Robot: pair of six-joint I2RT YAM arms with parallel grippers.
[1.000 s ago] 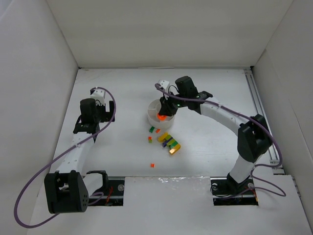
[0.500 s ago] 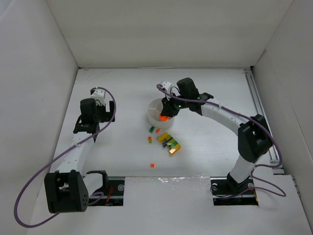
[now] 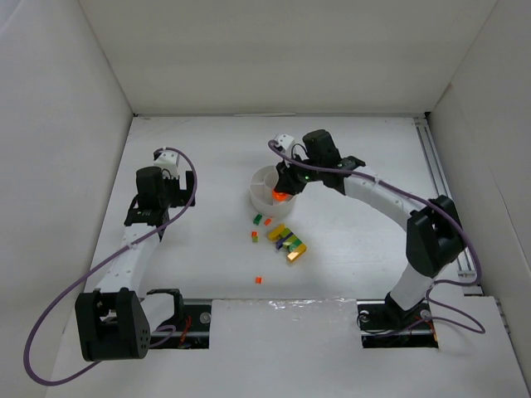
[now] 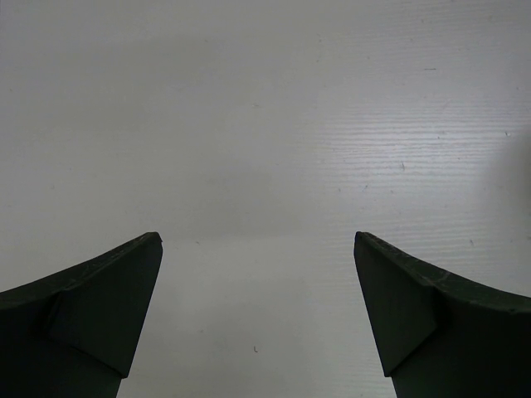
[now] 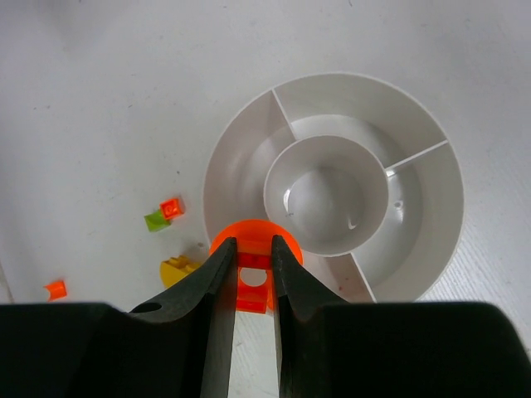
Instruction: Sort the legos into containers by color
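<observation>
Legos [image 3: 276,233] are the job here: tiny hard plastic bricks to be sorted by colour. The right end effector [image 5: 253,249] has its two dark fingers nearly closed on one orange lego [image 5: 253,283], a round-edged piece pinched across its middle. It holds the piece at the near rim of the dish [image 5: 423,207], which is round and white with a central well and wedge compartments; the parts in view hold nothing. Whether the piece hangs over a wedge or just outside the wall cannot be told. On the surface [image 3: 199,166] near the dish lie a green and orange pair [image 5: 164,214] and a yellow bit [image 5: 176,269]. Closer to the arm bases sits a multicolour clump [image 3: 289,243] of yellow, green and purple, and apart from it a lone orange bit [image 3: 258,279]. The left end effector [image 4: 257,249] is spread wide with nothing between its fingers, hovering over the surface well to the left of the dish. The bricks look light, stiff and smooth, likely to slip or flick away if pinched off-centre. Flat opposite sides seem the best place to grip, and the clump would probably need pulling apart.
</observation>
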